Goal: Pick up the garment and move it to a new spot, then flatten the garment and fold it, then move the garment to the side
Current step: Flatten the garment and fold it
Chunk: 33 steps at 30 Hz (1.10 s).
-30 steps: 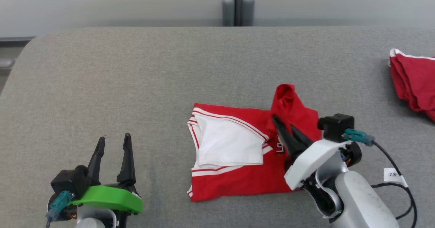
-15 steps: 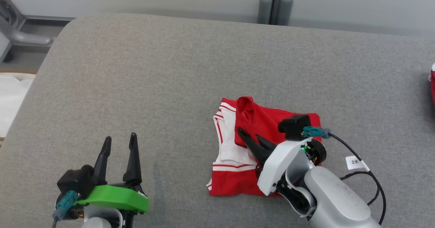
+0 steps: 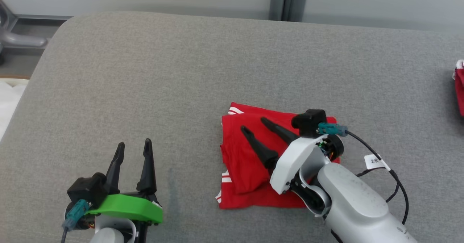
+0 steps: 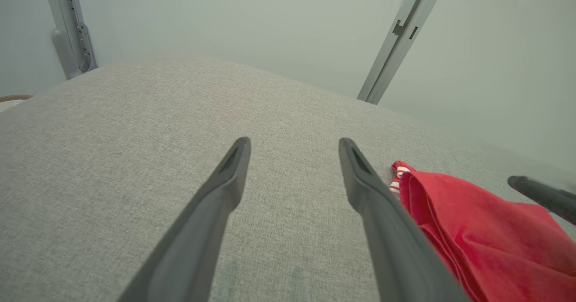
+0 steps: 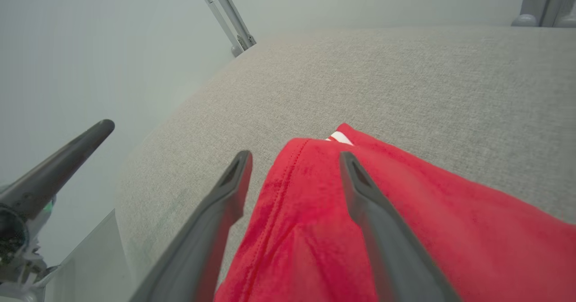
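The garment (image 3: 250,177) is a red shirt with white stripes, folded into a compact rectangle on the grey cushioned surface (image 3: 181,72). It also lies at the lower right of the left wrist view (image 4: 472,230) and under the fingers in the right wrist view (image 5: 315,230). My right gripper (image 3: 255,124) hovers over its top layer, open, with nothing between the fingers. My left gripper (image 3: 133,146) stands open well to the left of the garment, over bare fabric. In the right wrist view the right gripper (image 5: 294,158) spreads above the garment's folded edge.
Another red cloth (image 3: 459,91) lies at the far right edge of the surface. A grey post (image 3: 284,0) stands behind the back edge. A cable with a white tag (image 3: 375,161) trails from my right wrist. A metal frame (image 3: 14,36) sits at the far left.
My right gripper carried a red flap leftward over the white part, then opened and let go; the garment now lies folded red side up. The head camera shifted.
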{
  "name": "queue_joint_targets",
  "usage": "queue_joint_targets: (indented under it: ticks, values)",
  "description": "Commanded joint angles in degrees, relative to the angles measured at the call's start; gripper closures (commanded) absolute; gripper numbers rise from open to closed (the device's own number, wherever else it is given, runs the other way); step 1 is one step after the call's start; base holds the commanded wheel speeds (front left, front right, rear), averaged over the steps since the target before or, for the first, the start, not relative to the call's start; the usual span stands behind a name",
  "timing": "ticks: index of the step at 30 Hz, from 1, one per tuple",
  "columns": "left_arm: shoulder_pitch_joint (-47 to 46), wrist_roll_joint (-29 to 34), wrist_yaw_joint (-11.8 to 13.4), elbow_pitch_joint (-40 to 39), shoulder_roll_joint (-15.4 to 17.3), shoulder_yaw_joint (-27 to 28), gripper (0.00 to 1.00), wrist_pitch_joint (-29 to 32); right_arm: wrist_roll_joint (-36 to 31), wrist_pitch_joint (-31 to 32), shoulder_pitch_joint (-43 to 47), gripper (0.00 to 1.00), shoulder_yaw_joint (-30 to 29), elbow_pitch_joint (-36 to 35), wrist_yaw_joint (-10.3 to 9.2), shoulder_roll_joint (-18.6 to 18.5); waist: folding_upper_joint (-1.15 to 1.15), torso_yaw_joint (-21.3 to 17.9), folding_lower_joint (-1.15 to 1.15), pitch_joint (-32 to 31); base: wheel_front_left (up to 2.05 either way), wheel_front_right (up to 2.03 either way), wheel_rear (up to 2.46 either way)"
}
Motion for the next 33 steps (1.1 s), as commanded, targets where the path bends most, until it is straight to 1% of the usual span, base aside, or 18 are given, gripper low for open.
queue_joint_targets:
  ticks: [1, 4, 8, 12, 17, 18, 19, 20, 21, 22, 24, 26, 33]
  values:
    - [-1.24, 0.87, -0.46, -0.06, -0.31, 0.11, 0.00, -0.15, -1.13, -1.13, -0.78, 0.00, -0.86, -0.04, -0.07, -0.28, 0.00, -0.63, 0.00, -0.06, 0.00, 0.00, 0.00]
    - [-1.64, 1.48, -0.83, -0.26, -0.73, -0.12, 0.00, -0.15, -4.48, -3.15, -1.52, 0.00, -3.82, 0.00, -0.07, -0.28, 0.00, -1.45, 0.00, -0.15, 0.00, 0.00, 0.00]
    - [-2.24, 2.05, -1.30, -0.19, -1.14, -0.45, 0.00, -0.15, -11.54, -5.23, -1.72, 0.00, -8.85, -0.88, -0.07, -0.25, 0.00, -2.70, 0.00, -0.17, 0.00, 0.00, 0.00]
    - [-2.71, 2.46, -1.54, 0.02, -1.60, -0.53, 0.00, -0.15, -17.90, -5.19, -0.24, 0.00, -13.75, -2.95, -0.07, -0.25, 0.00, -3.86, 0.00, -0.05, 0.00, 0.00, 0.00]
    - [-2.83, 2.95, -1.77, 0.22, -2.02, -0.27, 0.00, -0.15, -22.90, -4.58, 2.37, 0.00, -16.28, -6.49, -0.07, -0.24, 0.00, -4.49, 0.00, 0.01, 0.00, 0.00, 0.00]
    - [-2.86, 2.93, -1.83, 0.28, -2.08, -0.17, 0.00, -0.15, -23.43, -4.49, 3.17, 0.25, -16.26, -7.25, -0.07, -0.24, 0.00, -4.56, 0.00, 0.01, 0.00, 0.00, 0.00]
    - [-2.90, 2.96, -1.87, 0.31, -2.14, -0.12, 0.00, -0.15, -24.12, -4.33, 3.87, 0.56, -16.01, -7.72, -0.07, -0.25, 0.00, -4.59, 0.00, 0.00, 0.00, 0.00, 0.00]
    - [-2.92, 3.03, -1.96, 0.37, -2.21, -0.08, 0.00, -0.15, -24.88, -4.20, 4.73, 0.70, -15.53, -8.14, -0.07, -0.23, 0.00, -4.59, 0.00, -0.02, 0.00, 0.00, 0.00]
    - [-2.93, 3.07, -2.02, 0.43, -2.25, -0.08, 0.00, -0.15, -25.50, -4.07, 5.44, 0.93, -15.16, -8.34, -0.07, -0.24, 0.00, -4.56, 0.00, -0.03, 0.00, 0.00, 0.00]
    - [-2.96, 3.09, -2.15, 0.52, -2.29, -0.07, 0.00, -0.15, -26.46, -3.73, 6.30, 1.00, -14.60, -8.31, -0.07, -0.25, 0.00, -4.49, 0.00, -0.04, 0.00, 0.00, 0.00]
    - [-2.97, 3.21, -2.28, 0.58, -2.36, -0.01, 0.00, -0.15, -27.84, -3.58, 7.57, 1.00, -13.29, -7.87, -0.07, -0.25, 0.00, -4.27, 0.00, -0.04, 0.00, 0.00, 0.00]
    - [-2.92, 3.30, -2.30, 0.61, -2.42, 0.12, 0.00, -0.15, -27.80, -3.32, 8.90, 1.00, -11.66, -7.26, -0.07, -0.26, 0.00, -3.99, 0.00, -0.03, 0.00, 0.00, 0.00]
    - [-2.32, 3.72, -2.52, 0.86, -2.53, 0.58, 0.00, -0.15, -29.31, -3.90, 9.82, 1.00, -6.83, -3.48, -0.07, -0.28, 0.00, -3.18, 0.00, -0.12, 0.00, 0.00, 0.00]
